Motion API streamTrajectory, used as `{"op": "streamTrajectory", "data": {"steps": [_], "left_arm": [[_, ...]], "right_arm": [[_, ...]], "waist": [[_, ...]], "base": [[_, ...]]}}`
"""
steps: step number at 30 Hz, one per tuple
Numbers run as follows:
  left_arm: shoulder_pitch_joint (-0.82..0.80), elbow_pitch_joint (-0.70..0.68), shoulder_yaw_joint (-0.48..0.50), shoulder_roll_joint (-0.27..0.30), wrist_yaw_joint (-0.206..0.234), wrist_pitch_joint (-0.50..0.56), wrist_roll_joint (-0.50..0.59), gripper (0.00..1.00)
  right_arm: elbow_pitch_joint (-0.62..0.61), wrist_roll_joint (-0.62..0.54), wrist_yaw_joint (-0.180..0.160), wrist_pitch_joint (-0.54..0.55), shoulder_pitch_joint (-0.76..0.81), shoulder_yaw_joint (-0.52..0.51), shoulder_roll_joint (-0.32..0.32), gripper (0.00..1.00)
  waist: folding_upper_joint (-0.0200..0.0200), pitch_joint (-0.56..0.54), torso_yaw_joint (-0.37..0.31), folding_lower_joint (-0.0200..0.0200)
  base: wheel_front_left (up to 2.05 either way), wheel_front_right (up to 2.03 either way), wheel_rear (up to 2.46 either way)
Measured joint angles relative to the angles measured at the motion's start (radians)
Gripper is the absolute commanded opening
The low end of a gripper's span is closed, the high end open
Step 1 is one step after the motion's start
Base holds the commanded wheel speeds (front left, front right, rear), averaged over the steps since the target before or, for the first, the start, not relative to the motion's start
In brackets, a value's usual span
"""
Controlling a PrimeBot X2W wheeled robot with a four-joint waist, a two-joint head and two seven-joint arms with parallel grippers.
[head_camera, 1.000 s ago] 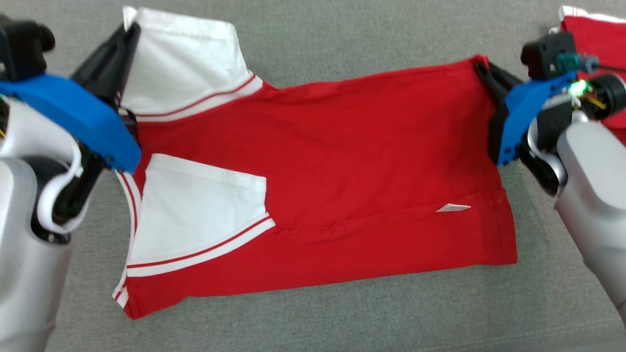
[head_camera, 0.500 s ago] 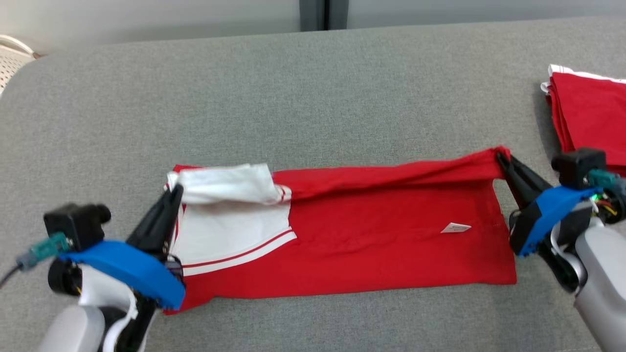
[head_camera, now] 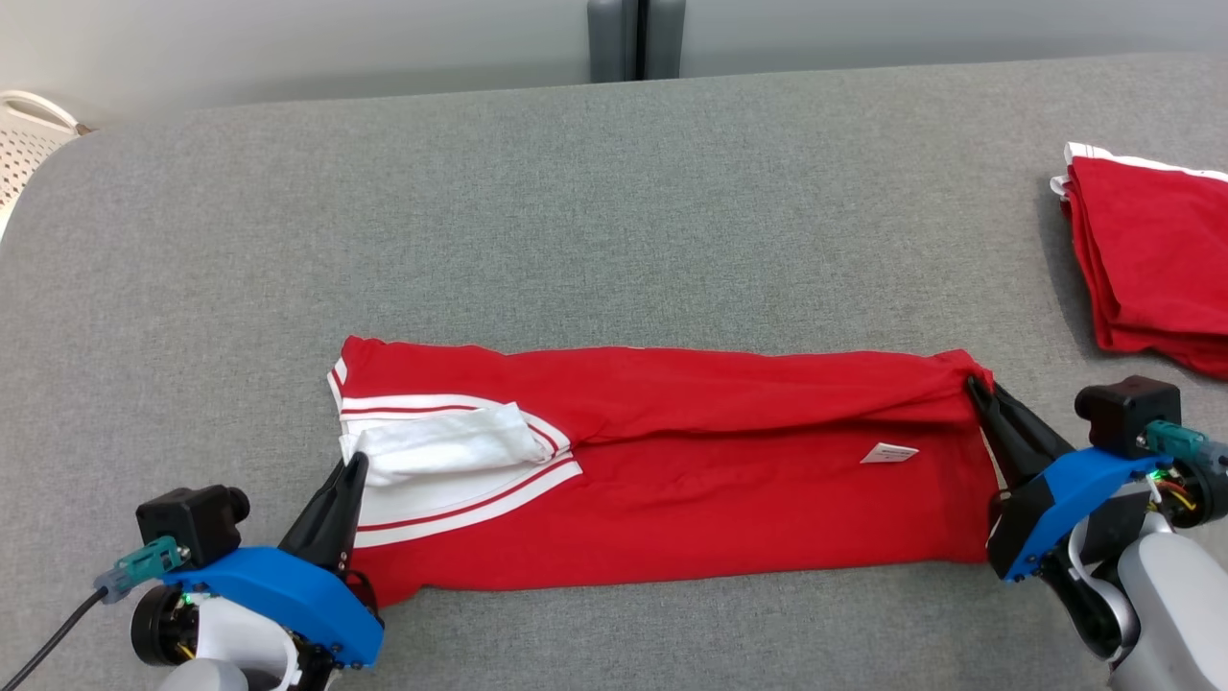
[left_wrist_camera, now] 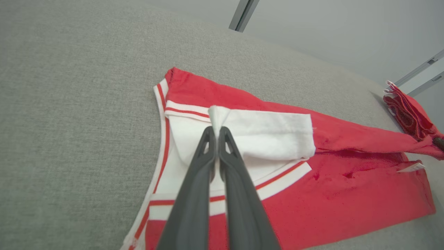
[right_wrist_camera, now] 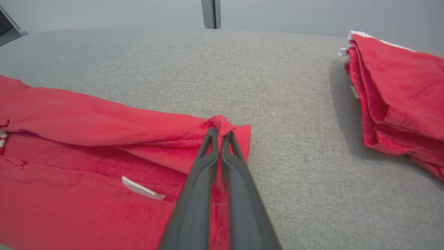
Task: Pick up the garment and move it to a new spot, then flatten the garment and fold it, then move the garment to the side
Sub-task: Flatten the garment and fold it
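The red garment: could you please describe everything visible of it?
The garment is a soft red shirt with white, red-striped sleeves and a small white label. It lies across the grey fabric surface, its far edge folded over toward the near one. The left gripper pinches a white sleeve corner; the right gripper pinches a red corner at the other end.

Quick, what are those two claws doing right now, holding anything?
Left gripper: shut, pinching the white sleeve of the shirt.
Right gripper: shut, pinching the shirt's opposite end.
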Motion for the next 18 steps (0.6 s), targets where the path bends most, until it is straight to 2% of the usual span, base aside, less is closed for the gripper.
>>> {"op": "streamTrajectory", "data": {"steps": [10, 11, 12, 13, 14, 18], "left_arm": [[0.043, 0.044, -0.001, -0.002, -0.005, -0.016, -0.012, 0.00], [0.047, 0.047, -0.001, -0.004, -0.004, -0.021, -0.012, 0.00], [0.048, 0.048, 0.000, -0.007, -0.002, -0.028, -0.012, 0.12], [0.049, 0.047, 0.002, -0.011, 0.002, -0.041, -0.012, 0.48], [0.052, 0.046, 0.007, -0.016, 0.007, -0.053, -0.012, 1.00], [0.081, 0.026, 0.028, -0.016, 0.026, -0.105, -0.007, 1.00]], "right_arm": [[-0.035, -0.043, 0.000, 0.026, 0.082, -0.057, 0.057, 0.00], [-0.035, -0.050, 0.000, 0.028, 0.090, -0.059, 0.060, 0.17], [-0.034, -0.058, 0.000, 0.027, 0.096, -0.062, 0.064, 0.34], [-0.034, -0.061, 0.000, 0.025, 0.102, -0.072, 0.071, 0.50], [-0.034, -0.062, 0.000, 0.018, 0.109, -0.081, 0.076, 0.98], [-0.035, -0.073, 0.000, -0.009, 0.153, -0.125, 0.092, 1.00]], "waist": [[0.0000, -0.021, -0.002, 0.0000], [0.0000, -0.024, -0.002, 0.0000], [0.0000, -0.027, -0.002, 0.0000], [0.0000, -0.030, -0.002, 0.0000], [0.0000, -0.034, -0.002, 0.0001], [0.0001, -0.052, 0.001, 0.0000]], "base": [[0.00, 0.00, 0.00], [0.00, 0.00, 0.00], [0.00, 0.00, 0.00], [0.00, 0.00, 0.00], [0.00, 0.00, 0.00], [0.00, 0.00, 0.00]]}}
